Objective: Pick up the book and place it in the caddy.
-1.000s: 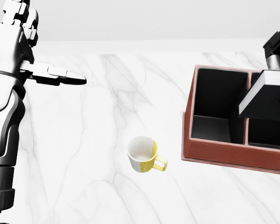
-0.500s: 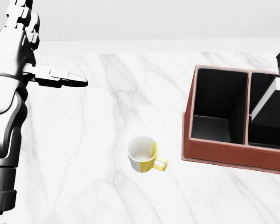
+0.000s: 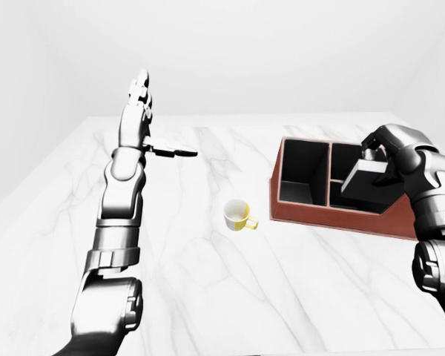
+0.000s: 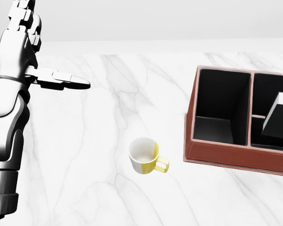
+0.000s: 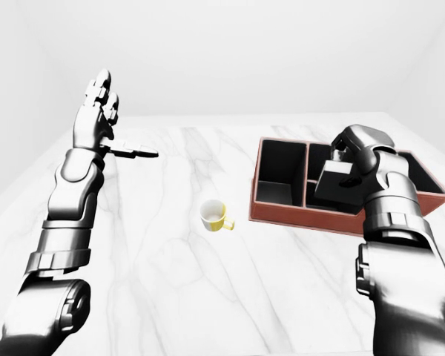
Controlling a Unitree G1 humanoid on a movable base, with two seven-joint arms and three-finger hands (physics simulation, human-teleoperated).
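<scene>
White marble covers the desk (image 4: 108, 94), with bare pale walls beyond; the right robot hand (image 5: 354, 152) has its fingers closed on the book (image 5: 336, 182), which hangs tilted with its lower end dipping into the middle compartment of the brown caddy (image 4: 226, 151), so the pick-up looks done and what remains, by my judgement, is lowering and letting go; whether the book touches the caddy floor I cannot tell; the left robot hand (image 3: 144, 122) is raised well apart at the left, fingers spread, holding nothing; a white-and-yellow mug (image 4: 146, 157) stands on the desk just left of the caddy, clear of the book's path; a divider is the nearest obstruction.
</scene>
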